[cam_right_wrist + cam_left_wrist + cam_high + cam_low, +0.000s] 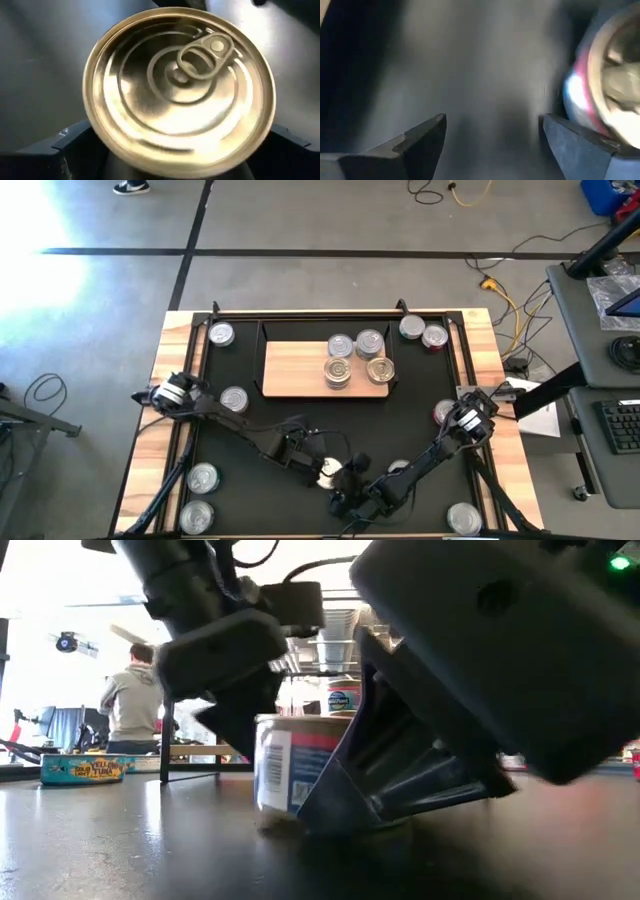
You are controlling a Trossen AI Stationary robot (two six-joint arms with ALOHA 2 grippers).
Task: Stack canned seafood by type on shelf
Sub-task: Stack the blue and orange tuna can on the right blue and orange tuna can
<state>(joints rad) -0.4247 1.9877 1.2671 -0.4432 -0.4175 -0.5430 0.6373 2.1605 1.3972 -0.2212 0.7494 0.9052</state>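
Observation:
A gold-topped can (178, 90) with a pull ring and a red-and-white label (285, 765) stands on the black mat near the table's front middle (328, 472). My right gripper (180, 150) is open, one finger on each side of this can. My left gripper (492, 145) is open with nothing between its fingers. It hangs just to the can's far left (316, 462), and the can's red side (600, 85) shows past one finger. The shelf (295, 370), a light-wood board, carries several cans (355, 358) on its right half. My right gripper comes at the can slanting down from the table's near right side, its fingers (65, 145) beside the can's wall below the rim. The can stands upright on the mat. I cannot tell whether the fingers touch it.
Loose cans lie around the mat: far left (221, 334), far right (422, 332), mid left (234, 398), near left (200, 495), near right (463, 518), and one by the right arm (443, 412). A person (130, 700) stands beyond the table.

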